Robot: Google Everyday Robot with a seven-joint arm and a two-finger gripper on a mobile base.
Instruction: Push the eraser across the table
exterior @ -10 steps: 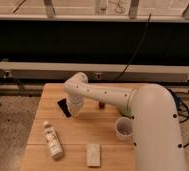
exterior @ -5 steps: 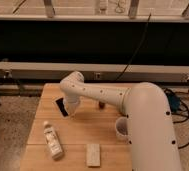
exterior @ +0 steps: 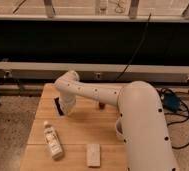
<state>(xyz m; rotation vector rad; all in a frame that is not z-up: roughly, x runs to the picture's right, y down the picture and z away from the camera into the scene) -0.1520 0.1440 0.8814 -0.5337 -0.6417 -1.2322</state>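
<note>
One gripper [exterior: 65, 107] sits at the black eraser [exterior: 58, 106] near table [exterior: 83, 130] left edge; jaw state can't be told; white bottle [exterior: 52, 141] nearby.

The gripper [exterior: 67, 106] is white, low over the left of the light-brown table [exterior: 83, 127]. The eraser [exterior: 58, 106] is black. The bottle [exterior: 52, 140] is white (with a label), the block [exterior: 93, 154] pale beige.

Table [exterior: 83, 131] carries eraser [exterior: 58, 106], bottle [exterior: 52, 140], block [exterior: 93, 154].
</note>
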